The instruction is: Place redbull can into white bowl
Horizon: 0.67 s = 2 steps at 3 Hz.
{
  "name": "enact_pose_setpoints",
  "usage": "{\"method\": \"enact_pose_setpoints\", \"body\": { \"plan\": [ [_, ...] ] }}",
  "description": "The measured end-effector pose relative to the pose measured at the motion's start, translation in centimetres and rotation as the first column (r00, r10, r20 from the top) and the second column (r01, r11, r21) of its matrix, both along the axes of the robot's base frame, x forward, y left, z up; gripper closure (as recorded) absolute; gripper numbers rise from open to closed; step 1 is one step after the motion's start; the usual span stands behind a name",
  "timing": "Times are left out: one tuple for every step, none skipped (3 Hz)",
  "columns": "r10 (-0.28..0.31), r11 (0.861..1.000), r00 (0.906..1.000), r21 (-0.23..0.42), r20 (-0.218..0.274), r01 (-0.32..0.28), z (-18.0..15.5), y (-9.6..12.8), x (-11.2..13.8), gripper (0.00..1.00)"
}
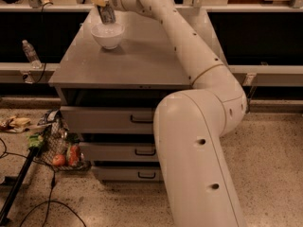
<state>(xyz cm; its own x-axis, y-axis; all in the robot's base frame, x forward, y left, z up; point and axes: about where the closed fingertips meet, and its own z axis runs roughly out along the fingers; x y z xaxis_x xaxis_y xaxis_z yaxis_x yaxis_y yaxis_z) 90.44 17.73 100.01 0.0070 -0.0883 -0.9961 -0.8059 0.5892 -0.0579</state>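
Yellow-tan end effector (102,4) above white bowl (108,35); silver-blue redbull can (107,15); grey table (142,63); cream arm (189,46).

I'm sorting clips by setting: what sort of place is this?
Probably a robotics lab or workshop, not a home: a grey drawer cabinet serves as the table, and cables trail over the speckled floor. The gripper holds the redbull can over the white bowl at the cabinet's far corner.
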Motion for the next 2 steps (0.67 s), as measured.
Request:
{"method": "enact_pose_setpoints", "body": {
  "plan": [
    [-0.023,0.997,0.9996,-0.075,-0.018,0.021,-3.7,-0.7,1.0,0.81],
    [-0.035,0.993,0.9987,-0.114,-0.038,0.030,-6.6,-1.3,1.4,0.52]
  ]
}}
